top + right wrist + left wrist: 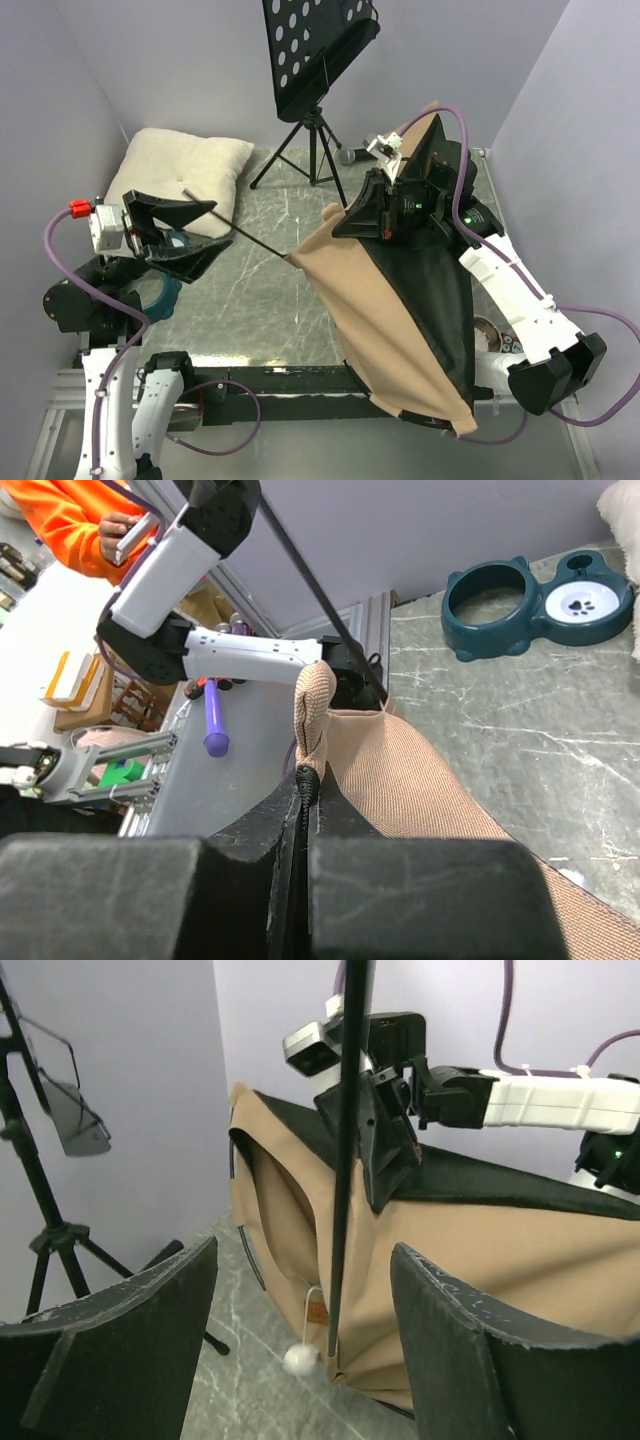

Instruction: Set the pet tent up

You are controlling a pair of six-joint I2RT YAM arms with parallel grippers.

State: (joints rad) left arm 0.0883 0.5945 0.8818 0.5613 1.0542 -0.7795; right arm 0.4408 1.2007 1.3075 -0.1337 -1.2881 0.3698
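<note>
The pet tent point(390, 320) is a tan fabric shell with black lining, held up slanting over the right half of the table. My right gripper point(352, 218) is shut on the tent's upper edge; in the right wrist view its fingers point(250, 880) pinch the black trim and tan fabric point(400, 770). A thin black pole point(240, 235) runs from the tent's left corner out toward my left gripper point(218, 226). That gripper point(305, 1260) is open, and the pole point(345, 1160) passes between its fingers without touching them. A small label patch point(317, 1312) and a white pom-pom point(300, 1360) hang at the tent's corner.
A cream-white pillow point(185, 175) lies at the back left. A black music stand point(315, 50) on a tripod stands at the back centre. A teal double pet bowl point(540, 600) sits on the marbled table point(260, 290) near the left arm. A person in orange point(70, 520) is beyond the table.
</note>
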